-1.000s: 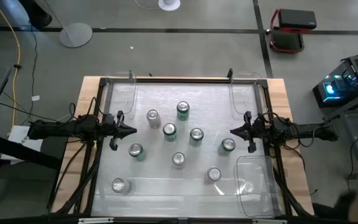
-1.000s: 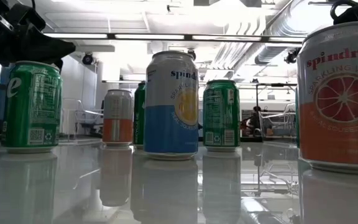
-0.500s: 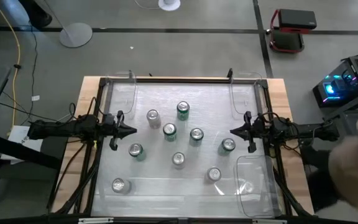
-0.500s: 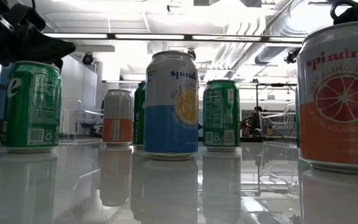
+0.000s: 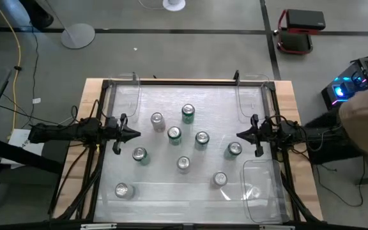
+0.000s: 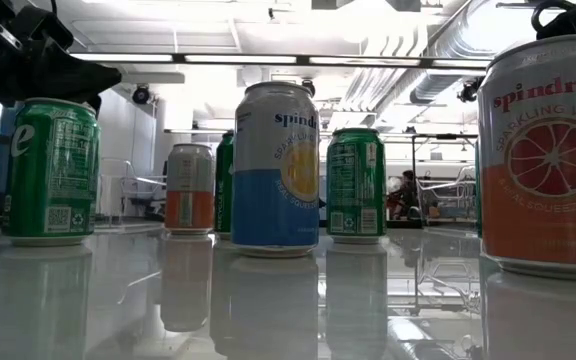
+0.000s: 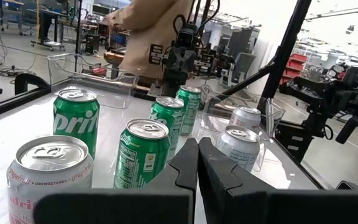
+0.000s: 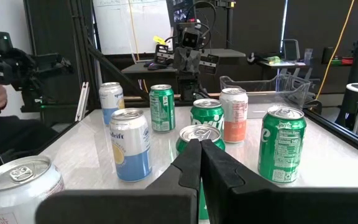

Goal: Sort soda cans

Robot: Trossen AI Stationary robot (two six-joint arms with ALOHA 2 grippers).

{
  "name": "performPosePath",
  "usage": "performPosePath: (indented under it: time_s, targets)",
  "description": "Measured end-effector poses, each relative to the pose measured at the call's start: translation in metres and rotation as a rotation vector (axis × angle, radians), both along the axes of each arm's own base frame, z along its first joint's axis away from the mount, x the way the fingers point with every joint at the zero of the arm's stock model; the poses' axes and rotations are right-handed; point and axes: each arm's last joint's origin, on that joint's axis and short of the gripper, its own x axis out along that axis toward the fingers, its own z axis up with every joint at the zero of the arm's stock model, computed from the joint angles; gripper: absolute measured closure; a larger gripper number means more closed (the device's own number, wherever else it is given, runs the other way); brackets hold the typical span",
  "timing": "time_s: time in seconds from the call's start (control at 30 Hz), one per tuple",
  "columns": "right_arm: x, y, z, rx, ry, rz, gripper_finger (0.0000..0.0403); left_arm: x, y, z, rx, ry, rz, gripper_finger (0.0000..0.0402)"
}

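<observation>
Several soda cans stand upright on their bases on the clear table top point(image 5: 171, 96). Green-bodied cans point(image 5: 174, 134) cluster mid-table, with one more point(image 5: 140, 154) toward the left and one point(image 5: 234, 149) toward the right. Silver-bodied cans stand at the far middle point(image 5: 157, 119), centre point(image 5: 183, 163), near right point(image 5: 220, 179) and near left point(image 5: 121, 190). My left gripper point(image 5: 136, 134) is shut and empty at the table's left side, pointing at the cans; it also shows in its wrist view point(image 7: 197, 146). My right gripper point(image 5: 240, 135) is shut and empty at the right side point(image 8: 201, 146).
Clear plastic bins stand at the far left point(image 5: 133, 96), the far right point(image 5: 251, 96) and the near right point(image 5: 260, 188). A black frame point(image 5: 184, 81) edges the table. A person point(image 5: 366, 102) stands beyond the table's right edge.
Both arms and all cans have kept still. The person outside the table's right edge has moved from the near side toward the far side.
</observation>
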Motion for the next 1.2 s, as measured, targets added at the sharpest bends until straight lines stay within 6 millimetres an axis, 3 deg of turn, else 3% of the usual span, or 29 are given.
performPosePath:
  time_s: [0.2,0.3,0.37,0.57,0.73,0.83,1.03,1.2]
  targets:
    - [0.0,0.0,0.0,0.0,0.0,0.0,0.0402,-0.002,0.0,0.02,-0.108,-0.209,-0.009,0.0401]
    - [0.0,0.0,0.0,0.0,0.0,0.0,0.0402,-0.003,0.0,0.037,-0.016,-0.35,-0.005,0.04]
    - [0.0,0.0,0.0,0.0,0.0,0.0,0.0402,0.001,0.002,0.048,0.055,-0.326,0.058,0.0395]
    - [0.0,0.0,0.0,0.0,0.0,0.0,0.0402,0.034,0.011,0.088,0.282,-0.001,0.166,0.0346]
    - [0.0,0.0,0.0,0.0,0.0,0.0,0.0402,0.075,0.018,0.128,0.381,0.329,0.139,0.027]
    - [0.0,0.0,0.0,0.0,0.0,0.0,0.0402,0.1,0.027,0.142,0.398,0.529,0.161,0.0216]
    - [0.0,0.0,0.0,0.0,0.0,0.0,0.0402,0.143,0.058,0.136,0.419,0.862,0.299,0.0114]
    - [0.0,0.0,0.0,0.0,0.0,0.0,0.0402,0.158,0.078,0.118,0.369,1.107,0.263,0.0065]
